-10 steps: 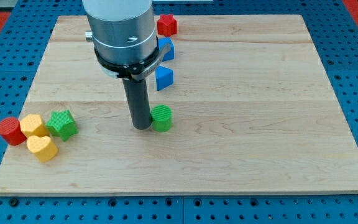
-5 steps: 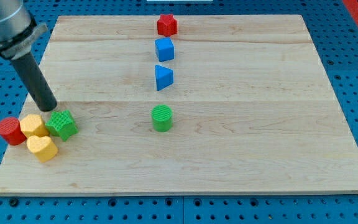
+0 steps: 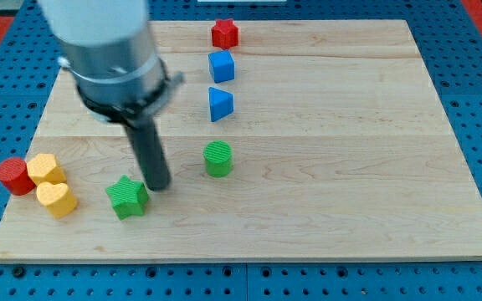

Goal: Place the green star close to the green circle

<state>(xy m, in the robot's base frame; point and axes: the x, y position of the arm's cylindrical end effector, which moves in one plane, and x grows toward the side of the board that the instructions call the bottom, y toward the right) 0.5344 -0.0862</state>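
Note:
The green star (image 3: 128,197) lies on the wooden board (image 3: 350,150) at the lower left of centre. The green circle (image 3: 217,158), a short cylinder, stands to its right and a little higher, a gap of about one block between them. My tip (image 3: 159,186) is down on the board between the two, just off the star's upper right edge and left of the circle.
A red cylinder (image 3: 12,176), a yellow block (image 3: 46,170) and a yellow heart (image 3: 57,199) cluster at the left edge. A red star (image 3: 224,33), a blue cube (image 3: 222,65) and a blue triangle (image 3: 219,104) line up at the view's top centre.
The green star has slid right and down, away from the yellow blocks, toward the green circle. My tip went from the circle to the star's upper left, then back right to the star's upper right.

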